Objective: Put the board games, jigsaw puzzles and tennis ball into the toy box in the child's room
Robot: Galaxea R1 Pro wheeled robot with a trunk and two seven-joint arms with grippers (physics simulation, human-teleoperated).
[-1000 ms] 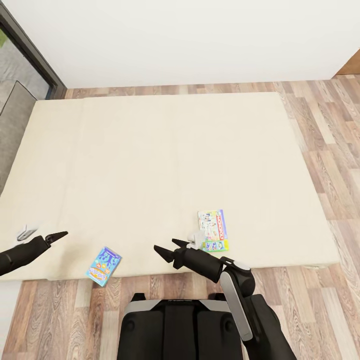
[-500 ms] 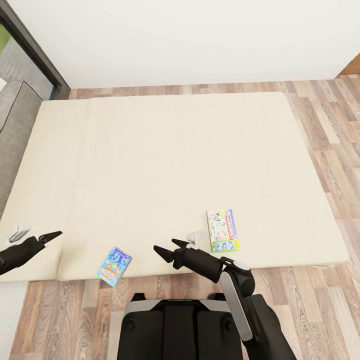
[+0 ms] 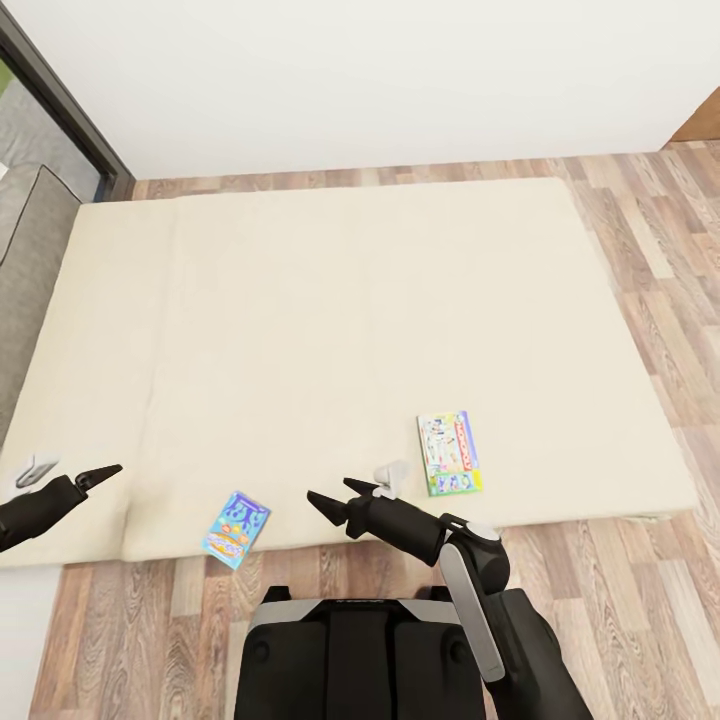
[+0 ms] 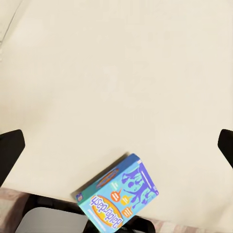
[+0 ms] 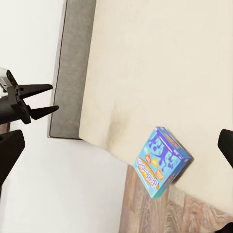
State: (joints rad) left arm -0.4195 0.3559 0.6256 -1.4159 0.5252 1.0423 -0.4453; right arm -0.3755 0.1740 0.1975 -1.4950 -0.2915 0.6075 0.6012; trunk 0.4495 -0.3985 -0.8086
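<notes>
Now both jaws gape wide above the bed [image 3: 330, 300], the blue board game [image 3: 236, 529] between them at the mattress edge, best gripped across its narrow sides.

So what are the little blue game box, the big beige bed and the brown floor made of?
The small blue cartoon-printed game box looks like glossy printed cardboard: sharp flat edges. The wide beige bed seems soft matte fabric over padding, with rounded edges and a faint seam. The brown plank floor looks like wood or wood-look laminate, with grain lines; which one is unclear.
</notes>
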